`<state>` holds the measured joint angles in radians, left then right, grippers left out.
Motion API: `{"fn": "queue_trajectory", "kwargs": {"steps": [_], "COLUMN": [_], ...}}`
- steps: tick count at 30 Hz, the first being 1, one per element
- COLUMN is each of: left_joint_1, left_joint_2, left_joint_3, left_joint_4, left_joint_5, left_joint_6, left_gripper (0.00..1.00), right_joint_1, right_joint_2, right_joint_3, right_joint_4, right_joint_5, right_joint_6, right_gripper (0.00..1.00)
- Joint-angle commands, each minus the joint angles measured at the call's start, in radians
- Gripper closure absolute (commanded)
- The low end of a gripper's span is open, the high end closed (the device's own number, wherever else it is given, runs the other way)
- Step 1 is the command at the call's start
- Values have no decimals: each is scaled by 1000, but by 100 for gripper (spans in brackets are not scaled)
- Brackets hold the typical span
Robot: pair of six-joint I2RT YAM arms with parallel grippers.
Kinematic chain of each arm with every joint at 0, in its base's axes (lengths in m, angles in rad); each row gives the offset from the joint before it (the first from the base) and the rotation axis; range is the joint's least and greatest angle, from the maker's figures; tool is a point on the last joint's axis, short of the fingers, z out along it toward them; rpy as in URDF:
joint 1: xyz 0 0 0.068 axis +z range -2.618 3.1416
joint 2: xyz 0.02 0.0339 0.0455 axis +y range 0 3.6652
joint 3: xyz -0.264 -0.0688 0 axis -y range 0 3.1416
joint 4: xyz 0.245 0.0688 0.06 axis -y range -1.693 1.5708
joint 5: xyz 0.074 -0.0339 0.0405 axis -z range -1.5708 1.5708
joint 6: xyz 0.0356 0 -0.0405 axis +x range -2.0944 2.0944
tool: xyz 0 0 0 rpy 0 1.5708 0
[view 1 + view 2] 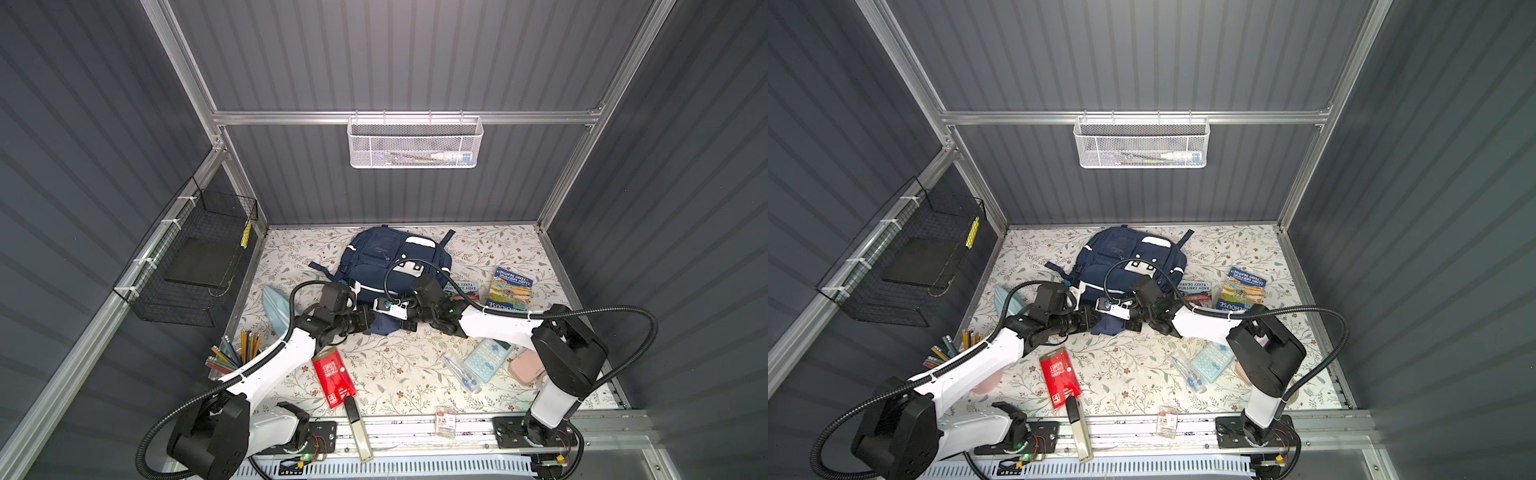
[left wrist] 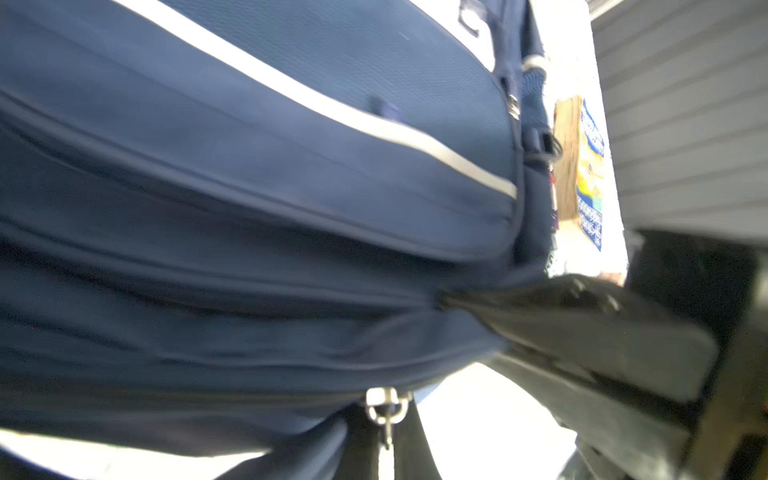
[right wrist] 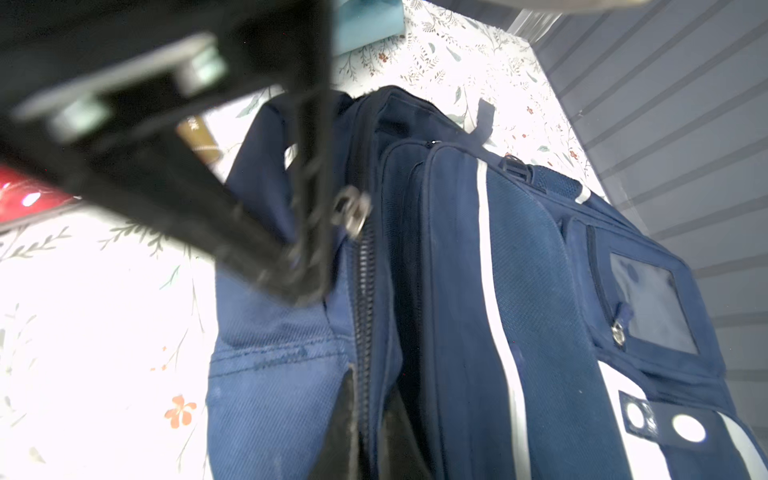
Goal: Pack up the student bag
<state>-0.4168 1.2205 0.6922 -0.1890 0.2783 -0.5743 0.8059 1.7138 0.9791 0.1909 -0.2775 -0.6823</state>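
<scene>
Bag: the student bag (image 1: pixel 395 259) is navy with white stripes and lies front-up toward 12 o'clock on the floral table (image 1: pixel 415 374). Its near end points to 6 o'clock, between the two arms.
Left gripper (image 1: pixel 370 323): reaches in from 8 o'clock. It is clenched on the metal zip pull at the bag's near edge, and the wrist view shows its dark fingers (image 2: pixel 582 328) closed on the pull.
Right gripper (image 3: pixel 305 274): reaches in from 4 o'clock with its jaws closed. The tips are closed over the bag's edge at the zip teeth.
Zip slider (image 3: pixel 353 212): metal, at the left fingertips at the top of a run of zip teeth.
Books (image 1: pixel 510 289): at 2 o'clock, beside the bag.
Calculator (image 1: pixel 486 359): pale blue, at 4 o'clock, with the pink case (image 1: pixel 527 370) next to it.
Red packet (image 1: pixel 332 376): at 7 o'clock.
Pencils (image 1: pixel 237 353): at 8 o'clock, by the table edge.
Light-blue pouch (image 1: pixel 274 307): at 9 o'clock, partly behind the left arm.
</scene>
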Motion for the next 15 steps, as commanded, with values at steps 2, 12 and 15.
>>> {"fn": "queue_trajectory", "kwargs": {"steps": [2, 12, 15], "left_joint_1": [158, 49, -19], "left_joint_2": [-40, -143, -170], "left_joint_3": [49, 68, 44], "left_joint_4": [-50, -219, -179], "left_joint_5": [-89, -164, -122], "left_joint_6": [101, 168, 100], "left_gripper": [100, 100, 100], "right_joint_1": [-54, -222, -219], "right_joint_2": [-50, -30, -19], "right_joint_3": [-48, -19, -10], "right_joint_4": [-74, 15, 38], "right_joint_5": [-30, 25, 55], "right_joint_6": [-49, -14, -18], "right_gripper": [100, 100, 89]}}
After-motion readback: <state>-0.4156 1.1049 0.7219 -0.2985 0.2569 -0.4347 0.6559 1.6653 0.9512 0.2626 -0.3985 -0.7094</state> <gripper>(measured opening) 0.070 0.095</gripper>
